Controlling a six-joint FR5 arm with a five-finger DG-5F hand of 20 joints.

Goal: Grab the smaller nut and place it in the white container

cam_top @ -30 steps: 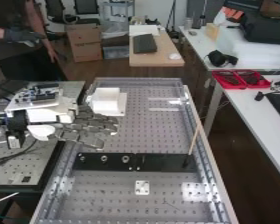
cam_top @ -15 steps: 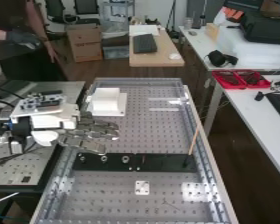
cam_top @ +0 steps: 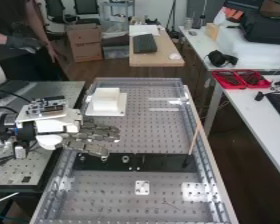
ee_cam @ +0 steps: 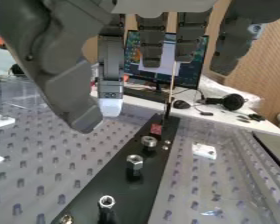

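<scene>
In the high view the hand is over the bench's left side, its fingers straight and pointing right, close behind the flat black bar. On the bar stand the smaller nut, the larger nut and the bearing. The white container sits farther back on the bench. From the wrist, the hand hangs open with nothing held, its fingers and thumb above the bar. The smaller nut is the nearest of the row, then the larger nut and the bearing.
A thin upright stick rises from the bar's right part. A small white plate lies in front of the bar. Red trays and a headset rest on the side table at the right.
The hand has come nearer to the black bar, moving down in the high view and slightly right. Its fingers remain straight, and the parts on the bar have not moved.
</scene>
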